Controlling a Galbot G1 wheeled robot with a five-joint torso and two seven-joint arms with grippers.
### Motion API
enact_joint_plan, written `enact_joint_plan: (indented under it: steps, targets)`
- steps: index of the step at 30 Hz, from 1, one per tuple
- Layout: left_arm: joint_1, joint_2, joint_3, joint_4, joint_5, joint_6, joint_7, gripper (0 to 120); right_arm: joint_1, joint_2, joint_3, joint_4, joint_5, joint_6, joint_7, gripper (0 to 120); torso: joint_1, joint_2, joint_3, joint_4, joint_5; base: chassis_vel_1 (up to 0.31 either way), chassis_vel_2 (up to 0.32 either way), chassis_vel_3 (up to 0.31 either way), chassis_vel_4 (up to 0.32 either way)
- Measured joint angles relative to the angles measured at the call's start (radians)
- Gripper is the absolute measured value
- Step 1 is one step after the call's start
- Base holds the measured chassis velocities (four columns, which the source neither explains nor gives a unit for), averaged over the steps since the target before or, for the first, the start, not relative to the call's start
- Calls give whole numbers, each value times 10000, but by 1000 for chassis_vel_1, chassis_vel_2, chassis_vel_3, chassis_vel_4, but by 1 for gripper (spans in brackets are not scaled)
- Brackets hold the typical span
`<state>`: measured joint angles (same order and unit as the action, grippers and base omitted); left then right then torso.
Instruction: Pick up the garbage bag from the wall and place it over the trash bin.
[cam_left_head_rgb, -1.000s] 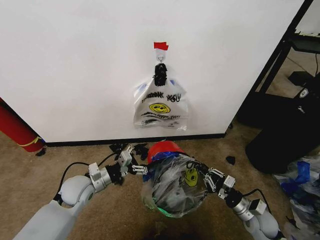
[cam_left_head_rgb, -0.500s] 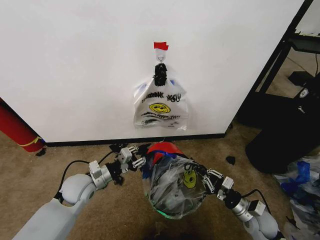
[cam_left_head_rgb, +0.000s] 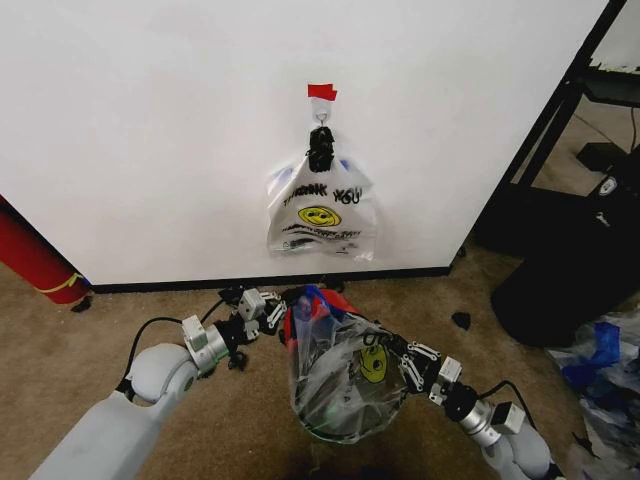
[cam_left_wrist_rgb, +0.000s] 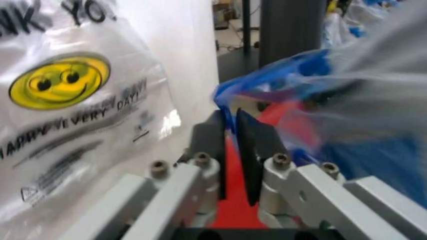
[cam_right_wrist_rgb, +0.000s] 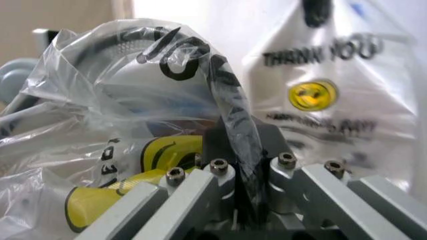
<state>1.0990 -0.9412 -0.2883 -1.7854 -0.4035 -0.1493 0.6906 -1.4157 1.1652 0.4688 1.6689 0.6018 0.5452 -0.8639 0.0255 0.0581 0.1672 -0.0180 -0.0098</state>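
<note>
In the head view, the garbage bag (cam_left_head_rgb: 345, 385) hung stretched between the two grippers, just in front of the wall (cam_left_head_rgb: 150, 130) and below the white smiley bag (cam_left_head_rgb: 320, 215) on its hook. The left gripper (cam_left_head_rgb: 272, 315) pinched the bag's blue-edged rim on the side nearer the wall; the right gripper (cam_left_head_rgb: 392, 355) held the opposite rim, farther from the wall. The red base of the trash bin (cam_left_head_rgb: 335, 296) peeked out behind the bag, close to the baseboard.

In the left wrist view, the left gripper (cam_left_wrist_rgb: 232, 150) had its jaws closed on a thin blue fold of the garbage bag (cam_left_wrist_rgb: 313, 75).

In the right wrist view, the right gripper (cam_right_wrist_rgb: 241, 165) clamped a twisted strip of the garbage bag (cam_right_wrist_rgb: 133, 100), the smiley bag (cam_right_wrist_rgb: 327, 95) beyond it.
</note>
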Motion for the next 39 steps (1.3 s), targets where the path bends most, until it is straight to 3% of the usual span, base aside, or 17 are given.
enact_joint_plan:
  steps: [6, 8, 11, 13, 14, 16, 18, 20, 24, 26, 30, 32, 39]
  targets:
    - [-1, -224, -434, 224, -448, -829, 197, 38, -22, 35, -318, -354, 572, -653, 1735, 0, 0, 1, 0, -1, 1, 0, 0, 0, 0]
    - [26, -260, -481, 226, -554, -870, 197, 39, -41, 53, -370, -355, 572, -735, 2043, 0, 0, 0, 0, 0, 1, 0, 0, 0, 0]
    - [265, -495, -770, 114, -1210, -965, 270, 54, -105, 218, -737, -250, 633, -1257, 4147, 0, 0, 0, 0, -2, 0, 0, 0, 0, 0]
    - [624, -643, -816, -412, -1560, -927, -46, 63, -89, 371, -1091, -65, 747, -1576, 5599, 0, 0, 0, 0, -2, -1, 0, 0, 0, 0]
    - [624, -643, -816, -412, -1560, -927, -46, 63, -89, 371, -1091, -65, 747, -1576, 5599, 0, 0, 0, 0, -2, -1, 0, 0, 0, 0]
    - [1076, -743, -646, -1074, -1655, -835, -960, 69, -49, 494, -1335, 58, 784, -1737, 6476, 0, 0, 0, 0, 0, 3, 0, 0, 0, 0]
    - [1877, -969, -154, -2202, -1639, -551, -2774, 77, 52, 716, -1614, 195, 598, -1673, 7319, 0, 0, 1, -1, 1, 3, 0, 0, 0, 0]
    - [2109, -1050, 41, -2510, -1621, -411, -3313, 75, 76, 778, -1666, 237, 468, -1586, 7441, 0, 0, 1, -1, -1, 3, 0, 0, 0, 0]
    - [2952, -1342, 1216, -3554, -1207, 110, -5281, 58, 197, 1097, -1742, 447, -599, -913, 8005, 0, -1, 1, -1, -1, 1, 0, 0, 0, 0]
    - [3098, -1364, 1495, -3673, -1023, 184, -5594, 54, 234, 1170, -1722, 447, -873, -685, 8069, 0, -1, 1, -1, -1, 1, 0, 0, 0, 0]
    - [3547, -1399, 2708, -3868, -212, 677, -7069, 34, 314, 1478, -1621, 453, -2121, 201, 8229, 0, -1, 1, -1, 0, 1, 0, 0, 0, 0]
    - [3560, -1404, 2839, -3873, -154, 783, -7255, 33, 307, 1509, -1622, 458, -2235, 260, 8231, 0, -1, 1, -1, -1, 1, 0, 0, 0, 0]
    - [3257, -1545, 3259, -3930, -61, 1784, -8132, 5, 213, 1599, -1621, 446, -3059, 870, 7491, 0, -1, 1, -1, -1, 1, 0, 0, 0, 0]
